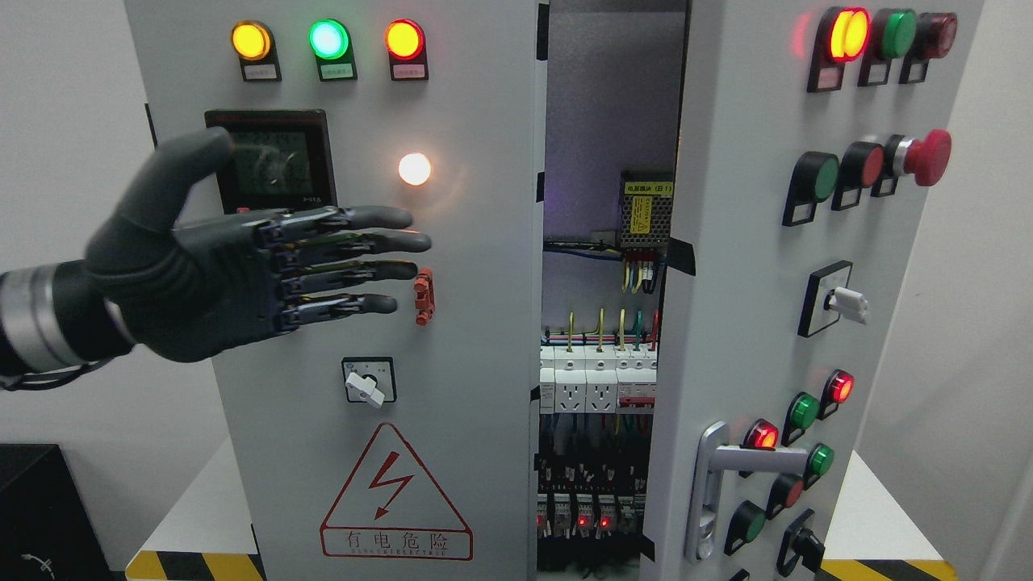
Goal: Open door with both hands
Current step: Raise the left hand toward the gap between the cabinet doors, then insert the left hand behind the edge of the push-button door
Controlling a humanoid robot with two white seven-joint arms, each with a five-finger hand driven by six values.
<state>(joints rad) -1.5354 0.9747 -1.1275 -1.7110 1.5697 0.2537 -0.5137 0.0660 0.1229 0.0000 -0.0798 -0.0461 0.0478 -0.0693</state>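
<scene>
Doors of the grey electrical cabinet fill the view, and the nearest thing to the camera is the left hand (242,266), its arm entering from the left edge. It is fully open, fingers straight and together pointing right, thumb raised, holding nothing. It hovers in front of the left door (452,339), which looks closed or nearly so, partly covering the digital meter (278,165); whether the fingertips touch the panel cannot be told. Right of the hand the gap (605,323) between the doors shows wiring and breakers inside. Beyond the gap the right door (750,307) stands ajar, swung outward, with its lever handle (714,484) low on its near edge. The left door's free edge runs vertically, just right of the fingertips, so I judge this hand best placed to reach past it through the gap and push the right door open from inside. No right hand shows.
</scene>
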